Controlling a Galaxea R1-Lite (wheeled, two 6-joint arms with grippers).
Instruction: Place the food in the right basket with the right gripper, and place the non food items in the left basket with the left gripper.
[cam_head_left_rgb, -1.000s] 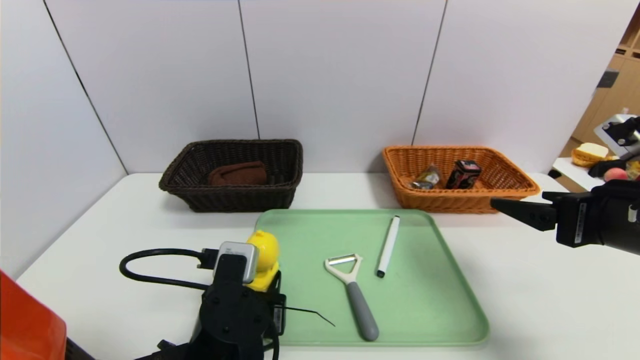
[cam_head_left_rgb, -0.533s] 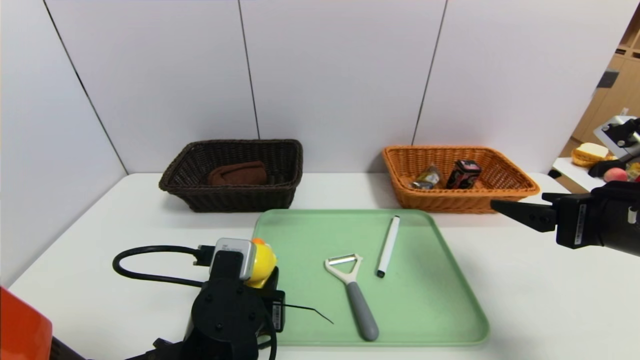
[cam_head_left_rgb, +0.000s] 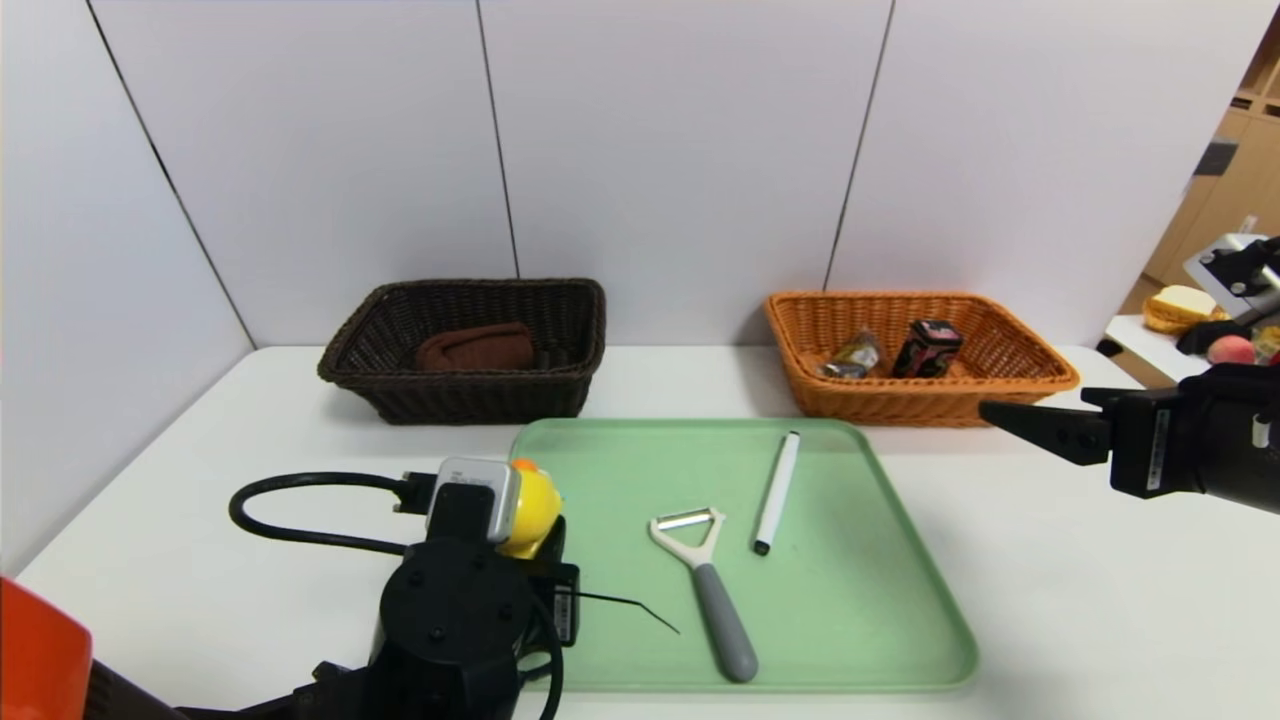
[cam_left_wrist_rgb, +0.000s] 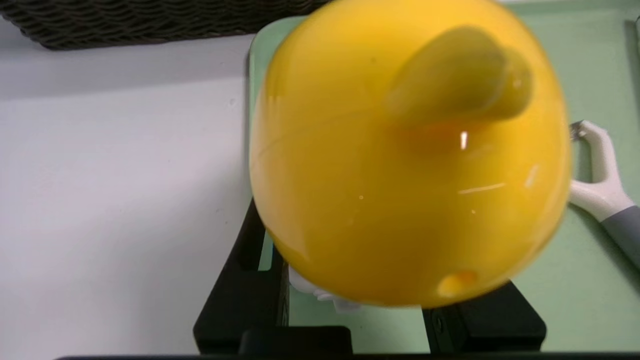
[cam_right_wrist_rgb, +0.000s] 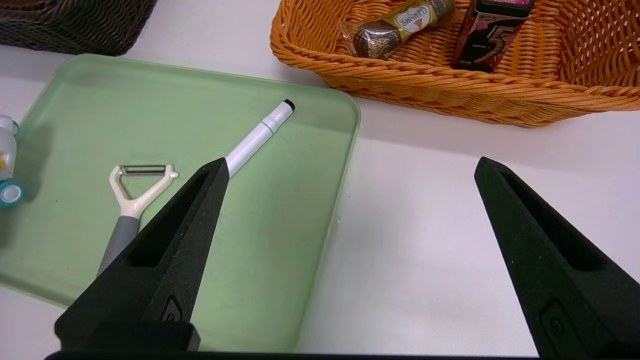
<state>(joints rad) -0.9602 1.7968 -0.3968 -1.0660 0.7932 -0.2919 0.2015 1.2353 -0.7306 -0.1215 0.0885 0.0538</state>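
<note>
Yellow and glossy, a rubber duck toy (cam_head_left_rgb: 530, 507) sat in the left gripper (cam_head_left_rgb: 540, 560) at the near-left edge of the green tray (cam_head_left_rgb: 850, 600) in the head view, raised a little off the tray. It looked light, hollow and smooth, so it would probably squash under pressure and could slip; a hold low on the body, below the round head, seemed safest. On the tray to its right lay a peeler (cam_head_left_rgb: 705, 590) with a grey handle and a white marker (cam_head_left_rgb: 776, 492), apart from each other. At the far left stood the dark brown basket (cam_head_left_rgb: 400, 400), holding a brown folded item (cam_head_left_rgb: 475, 348). At the far right stood the orange basket (cam_head_left_rgb: 1000, 400), with a wrapped snack (cam_head_left_rgb: 853, 357) and a small dark box (cam_head_left_rgb: 927, 348) inside. The right gripper (cam_head_left_rgb: 1000, 412) hovered near that basket, over the table (cam_head_left_rgb: 1100, 600). The way to the brown basket looked free of obstacles, apart from its near wall, which the duck would have to pass over.

From the left wrist view, the duck (cam_left_wrist_rgb: 400, 160) filled most of the picture, with a black finger on each side of its base, closed on it. The peeler head (cam_left_wrist_rgb: 597, 175) showed beside it.

From the right wrist view, the two black fingers (cam_right_wrist_rgb: 165, 250) stood wide apart, holding nothing, above the tray's right edge (cam_right_wrist_rgb: 350, 150). The marker (cam_right_wrist_rgb: 257, 132), peeler (cam_right_wrist_rgb: 135, 195) and orange basket (cam_right_wrist_rgb: 450, 95) lay beyond.
</note>
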